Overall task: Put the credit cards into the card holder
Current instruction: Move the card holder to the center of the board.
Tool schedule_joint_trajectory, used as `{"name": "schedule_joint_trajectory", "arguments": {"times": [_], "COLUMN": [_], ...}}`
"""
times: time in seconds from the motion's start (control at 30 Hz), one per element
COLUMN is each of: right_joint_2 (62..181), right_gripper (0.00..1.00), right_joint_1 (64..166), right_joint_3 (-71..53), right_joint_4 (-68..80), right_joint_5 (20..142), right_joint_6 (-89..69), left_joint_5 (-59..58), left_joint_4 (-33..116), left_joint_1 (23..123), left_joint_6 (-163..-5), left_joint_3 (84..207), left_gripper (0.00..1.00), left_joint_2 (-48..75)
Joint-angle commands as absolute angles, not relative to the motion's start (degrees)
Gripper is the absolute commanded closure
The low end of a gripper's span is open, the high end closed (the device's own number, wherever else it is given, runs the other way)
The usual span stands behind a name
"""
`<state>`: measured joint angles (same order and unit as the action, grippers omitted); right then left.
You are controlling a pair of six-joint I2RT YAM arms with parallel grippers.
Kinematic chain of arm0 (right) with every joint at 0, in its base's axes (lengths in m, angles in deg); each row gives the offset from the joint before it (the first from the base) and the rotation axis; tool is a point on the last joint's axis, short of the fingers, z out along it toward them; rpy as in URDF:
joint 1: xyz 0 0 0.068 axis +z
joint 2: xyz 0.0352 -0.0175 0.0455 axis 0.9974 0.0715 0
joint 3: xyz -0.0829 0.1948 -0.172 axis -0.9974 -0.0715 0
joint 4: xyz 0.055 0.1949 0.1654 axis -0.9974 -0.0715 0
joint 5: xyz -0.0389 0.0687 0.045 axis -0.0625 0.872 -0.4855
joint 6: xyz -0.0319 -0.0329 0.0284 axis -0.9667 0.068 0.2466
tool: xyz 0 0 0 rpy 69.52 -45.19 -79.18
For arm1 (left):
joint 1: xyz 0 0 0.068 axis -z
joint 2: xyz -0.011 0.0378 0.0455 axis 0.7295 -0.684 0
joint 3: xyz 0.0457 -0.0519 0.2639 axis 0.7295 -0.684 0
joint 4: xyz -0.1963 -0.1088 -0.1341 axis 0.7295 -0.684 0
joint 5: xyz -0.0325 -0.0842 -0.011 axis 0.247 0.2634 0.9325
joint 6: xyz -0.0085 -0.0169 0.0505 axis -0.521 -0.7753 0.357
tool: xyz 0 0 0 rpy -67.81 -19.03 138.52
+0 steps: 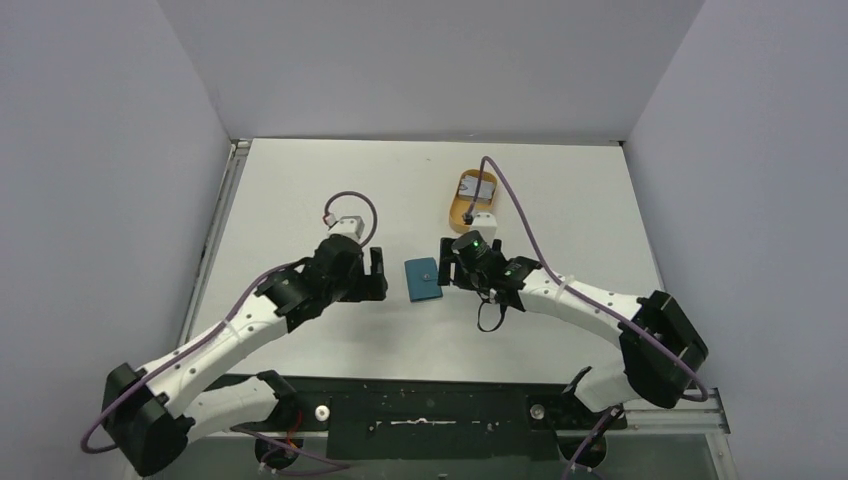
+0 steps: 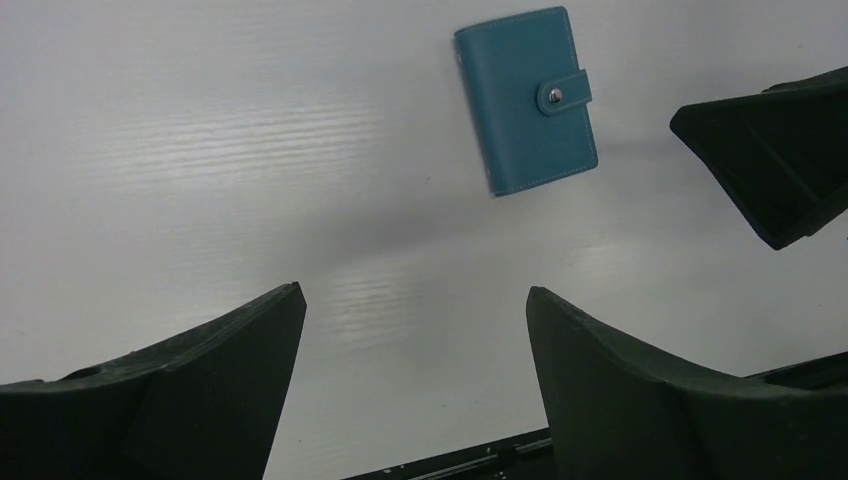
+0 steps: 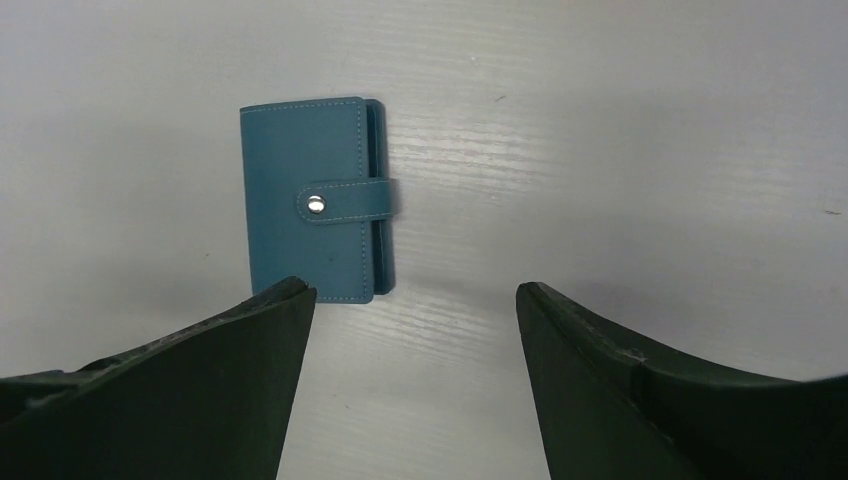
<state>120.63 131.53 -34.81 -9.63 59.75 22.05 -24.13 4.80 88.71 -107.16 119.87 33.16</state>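
Teal card holder (image 1: 423, 278) lies shut flat on the white bench (image 1: 300, 190), between the two pincers, touched by neither.
Long axis runs roughly near-to-far in the top view, tipped a little. Snap tab is fastened and crosses the short way, wrapping over the long edge on the right pincer's side. The left pincer (image 1: 377, 274) is just left of it, fingers apart, only bare bench between them in its wrist view (image 2: 415, 295); holder (image 2: 527, 100) sits up and right of the gap. The right pincer (image 1: 447, 262) is just right of it, fingers also apart with nothing between them (image 3: 415, 290); holder (image 3: 310, 200) is ahead and left. Silvery credit cards (image 1: 478, 187) lie in the orange-tan oval tray (image 1: 455, 212) farther back, well apart from the holder.
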Motion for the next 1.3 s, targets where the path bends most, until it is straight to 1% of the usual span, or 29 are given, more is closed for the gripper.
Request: {"name": "schedule_joint_trajectory", "arguments": {"times": [0.0,0.13,0.23,0.3,0.47,0.67,0.73,0.97,1.27], "right_joint_2": [123.9,125.2,126.4,127.4,132.3,137.0,137.9,138.4,134.2], "right_gripper": [0.27,0.34,0.4,0.41,0.4,0.39,0.42,0.56,0.62], "right_joint_1": [132.1,131.8,131.2,130.9,129.8,129.6,129.5,129.7,131.3], "right_joint_3": [-32.0,-31.9,-32.2,-32.1,-30.1,-28.7,-28.6,-31.3,-39.9], "right_joint_4": [-4.0,-4.1,-3.9,-3.3,-1.9,0.2,0.9,1.7,4.1], "right_joint_5": [59.8,60.9,62.3,63.4,67.3,69.7,70.6,70.8,71.0], "right_joint_6": [23.9,23.3,23.0,22.8,23.6,25.4,25.9,26.8,28.8], "left_joint_5": [-15.2,-8.8,-4.1,-2.4,-0.2,0.9,1.0,1.4,0.1], "left_joint_4": [13.6,20.9,26.0,27.9,31.6,33.9,34.2,36.0,37.4], "left_joint_1": [87.9,86.1,84.4,83.4,82.0,81.8,81.8,82.8,88.3], "left_joint_6": [-112.0,-115.6,-118.5,-120.1,-122.8,-123.4,-123.2,-123.3,-123.1], "left_joint_3": [124.5,126.1,126.9,127.5,127.2,126.5,126.1,123.3,121.2], "left_gripper": [0.25,0.35,0.46,0.51,0.53,0.53,0.53,0.54,0.68], "left_joint_2": [22.0,14.2,8.1,4.6,-1.1,-5.0,-5.9,-8.0,-9.7]}}
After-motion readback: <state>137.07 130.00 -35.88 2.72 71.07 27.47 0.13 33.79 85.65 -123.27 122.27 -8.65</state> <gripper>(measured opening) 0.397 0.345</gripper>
